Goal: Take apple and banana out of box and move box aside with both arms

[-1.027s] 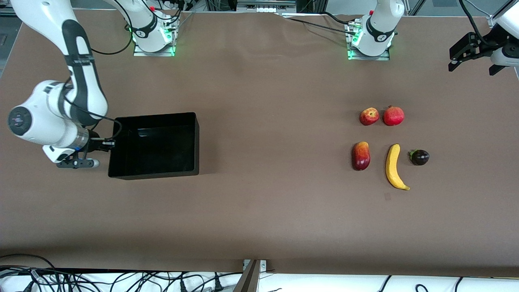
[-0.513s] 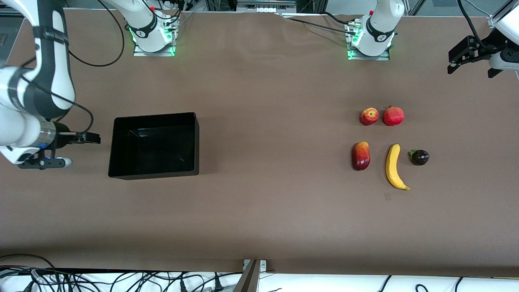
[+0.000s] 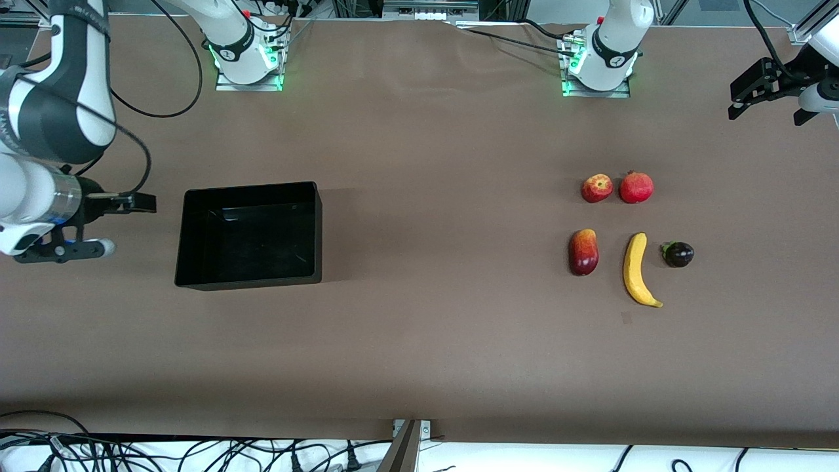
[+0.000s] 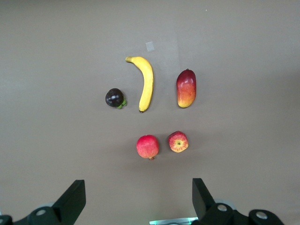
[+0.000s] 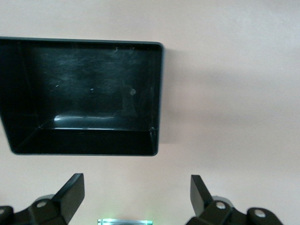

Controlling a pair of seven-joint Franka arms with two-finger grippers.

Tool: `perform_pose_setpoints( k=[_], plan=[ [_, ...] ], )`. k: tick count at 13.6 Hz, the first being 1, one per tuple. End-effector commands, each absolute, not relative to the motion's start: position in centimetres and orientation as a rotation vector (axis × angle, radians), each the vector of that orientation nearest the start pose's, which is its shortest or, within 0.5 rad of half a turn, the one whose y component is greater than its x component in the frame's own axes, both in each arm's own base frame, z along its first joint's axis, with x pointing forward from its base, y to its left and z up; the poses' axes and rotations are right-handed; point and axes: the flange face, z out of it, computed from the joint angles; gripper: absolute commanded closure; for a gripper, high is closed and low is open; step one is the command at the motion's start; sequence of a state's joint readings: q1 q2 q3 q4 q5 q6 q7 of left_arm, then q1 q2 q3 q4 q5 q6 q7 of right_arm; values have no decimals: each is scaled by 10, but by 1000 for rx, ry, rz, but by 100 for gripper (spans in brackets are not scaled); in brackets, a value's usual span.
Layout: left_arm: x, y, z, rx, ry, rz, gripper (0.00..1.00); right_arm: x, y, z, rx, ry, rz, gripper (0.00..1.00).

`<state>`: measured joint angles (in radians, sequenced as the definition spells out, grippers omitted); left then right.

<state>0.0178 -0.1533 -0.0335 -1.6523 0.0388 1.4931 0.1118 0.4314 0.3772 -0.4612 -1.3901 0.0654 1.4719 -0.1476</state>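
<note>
- The glossy black rectangular plastic box (image 3: 249,235) stands empty toward the right arm's end of the brown table (image 3: 432,341), its low walls and bare floor plain in the right wrist view.
- The small red apple with yellowish streaks (image 3: 596,188) lies on the table toward the left arm's end, just beside the round red pomegranate (image 3: 636,187).
- The long curved yellow banana (image 3: 637,269) lies nearer the front camera than the apple, between the dark-red-and-orange mango (image 3: 583,252) and the small dark purple fruit (image 3: 678,254).
- By the look of it, all five fruits are out and the box is set aside, well apart from them; little or nothing seems left.
- The right gripper (image 3: 141,202) hangs just beside the box's end wall, apart from it, jaws spread wide and holding nothing.
- The left gripper (image 3: 763,95) hangs at the table's end past the fruit, jaws wide and holding nothing.
- Room: a broad bare stretch of table separates box and fruit. The box sits well in from every table edge; the fruits sit close together.
</note>
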Motion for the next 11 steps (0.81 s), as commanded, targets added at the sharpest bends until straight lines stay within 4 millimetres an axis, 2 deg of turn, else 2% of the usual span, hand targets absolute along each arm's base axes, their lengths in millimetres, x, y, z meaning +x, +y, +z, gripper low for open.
perform_pose_setpoints(
  k=[1, 3, 6, 7, 9, 11],
  plan=[
    [500, -2, 666, -3065, 195, 8, 0, 628, 60, 514, -3213, -235, 401, 0],
    [500, -1, 667, -3065, 193, 8, 0, 627, 61, 519, -3210, -238, 376, 0],
    [499, 0, 667, -3066, 188, 10, 0, 622, 47, 519, -3198, -227, 357, 0],
    [499, 0, 668, -3066, 188, 8, 0, 613, 37, 520, -3199, -250, 312, 0],
    [499, 0, 667, -3066, 188, 10, 0, 599, 32, 516, -3254, -337, 196, 0],
    [499, -1, 667, -3066, 190, 10, 0, 585, 12, 516, -3256, -214, 191, 0]
  ],
)
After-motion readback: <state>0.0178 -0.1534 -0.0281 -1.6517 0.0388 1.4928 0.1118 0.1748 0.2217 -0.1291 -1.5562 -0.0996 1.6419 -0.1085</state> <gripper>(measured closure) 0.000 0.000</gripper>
